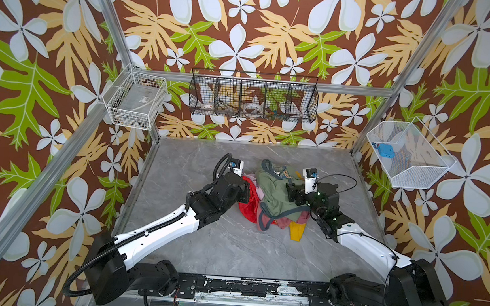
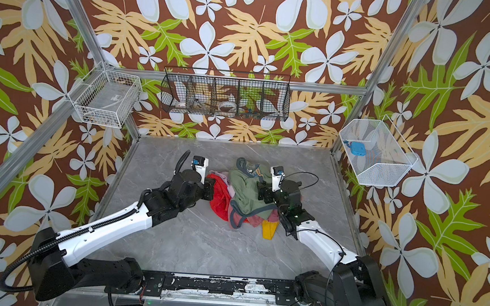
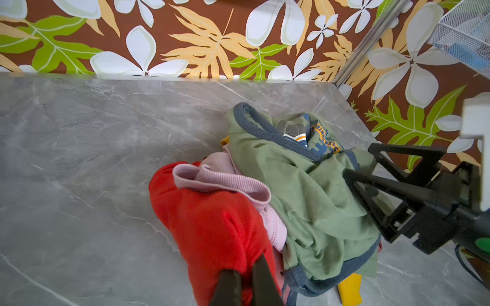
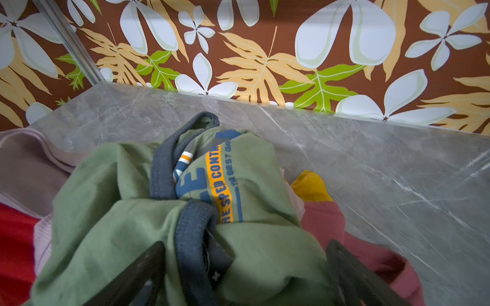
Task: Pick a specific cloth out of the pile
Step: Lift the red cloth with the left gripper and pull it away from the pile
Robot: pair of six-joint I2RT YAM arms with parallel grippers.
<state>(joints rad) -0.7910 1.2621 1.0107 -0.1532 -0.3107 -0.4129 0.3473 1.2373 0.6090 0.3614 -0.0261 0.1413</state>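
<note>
The pile (image 1: 273,197) sits around the middle of the grey tabletop (image 1: 202,245). The red cloth (image 3: 212,225) lies bunched on the pile's left side, partly under a pale pink piece (image 3: 225,182). The left gripper (image 3: 245,265) is pinched tight on a fold of the cloth. The right gripper (image 4: 244,261) stands wide open, its jaws straddling the green top (image 4: 106,212).
</note>
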